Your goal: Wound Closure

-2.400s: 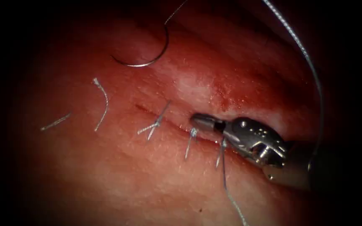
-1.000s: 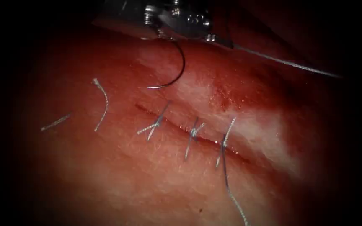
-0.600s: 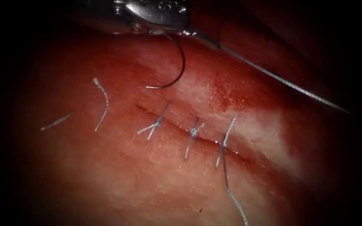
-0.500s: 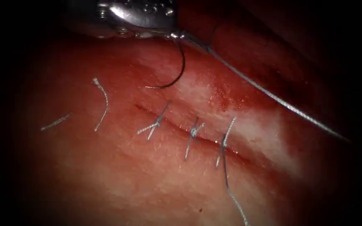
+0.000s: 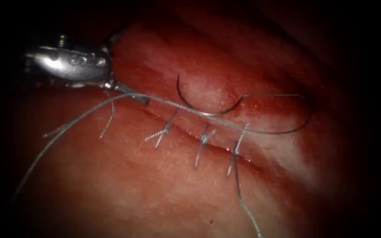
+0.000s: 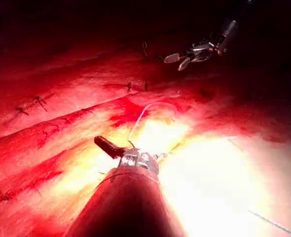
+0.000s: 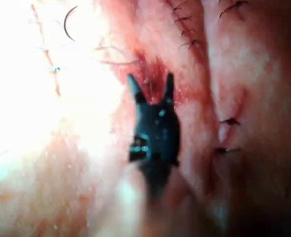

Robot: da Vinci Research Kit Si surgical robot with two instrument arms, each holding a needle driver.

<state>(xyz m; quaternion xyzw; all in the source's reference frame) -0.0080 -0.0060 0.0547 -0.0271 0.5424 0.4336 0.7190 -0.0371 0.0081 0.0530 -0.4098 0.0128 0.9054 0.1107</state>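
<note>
My left tool [image 5: 131,93] reaches in from the upper left with its jaws open, and the thread [image 5: 80,117] runs across the one jaw I see. The curved needle [image 5: 206,113] lies free on the tissue [image 5: 146,185], just above the cut [image 5: 219,149], and neither tool holds it. Its thread loops out to the right and comes back past my left tool. In the left wrist view one dark jaw stands out sideways from my left tool [image 6: 130,155]. My right tool [image 7: 151,84] hovers over the tissue, open and holding nothing; its spread jaws also appear as my right tool [image 6: 179,61].
Three knotted stitches [image 5: 203,139] cross the cut, and a long thread tail [image 5: 242,202] trails down from the rightmost one. Two cut thread ends [image 5: 109,115] lie left of the cut. Red fluid [image 5: 239,99] wets the tissue near the needle.
My left tool has swept from the top of the picture to the left. The needle that hung below it now lies on the tissue. The thread now stretches across the cut's left end.
</note>
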